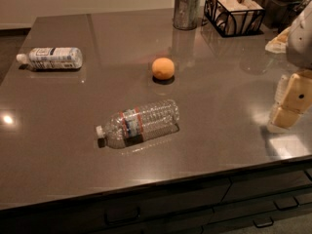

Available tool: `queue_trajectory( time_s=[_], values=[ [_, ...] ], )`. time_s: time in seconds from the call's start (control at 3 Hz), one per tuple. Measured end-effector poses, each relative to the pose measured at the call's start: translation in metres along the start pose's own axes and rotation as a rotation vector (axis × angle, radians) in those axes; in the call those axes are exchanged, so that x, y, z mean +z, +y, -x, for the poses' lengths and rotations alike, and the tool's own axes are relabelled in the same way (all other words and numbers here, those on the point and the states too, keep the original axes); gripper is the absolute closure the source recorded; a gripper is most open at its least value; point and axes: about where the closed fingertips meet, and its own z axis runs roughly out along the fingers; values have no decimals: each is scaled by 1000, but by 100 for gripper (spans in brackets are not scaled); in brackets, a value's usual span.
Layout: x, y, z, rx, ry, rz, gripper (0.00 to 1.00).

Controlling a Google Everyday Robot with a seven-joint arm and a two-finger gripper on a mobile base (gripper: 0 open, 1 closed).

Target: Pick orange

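The orange [163,68], small, round and yellow-orange, sits alone on the dark brown countertop [73,145], a little behind the middle. My gripper [281,103], with cream-coloured fingers, hovers over the counter's right side near the front edge. It is well to the right of the orange and nearer the camera. It is open and empty, and nothing lies between it and the orange.
A clear plastic bottle [138,124] lies on its side in front of the orange. A white-labelled bottle [51,58] lies at the far left. A metal cup [186,11] and a black wire basket [235,12] stand at the back. Drawers [195,208] run below the front edge.
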Motion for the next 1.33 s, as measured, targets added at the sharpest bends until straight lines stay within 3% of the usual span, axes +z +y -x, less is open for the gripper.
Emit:
queue_trajectory(
  time_s=[0.67,1.0,1.33],
  values=[
    [4,-9,5,10,8,3,0],
    [24,-41,23,57,4,-6,0],
    [63,-90,54,170,-61,-6,0]
  ],
)
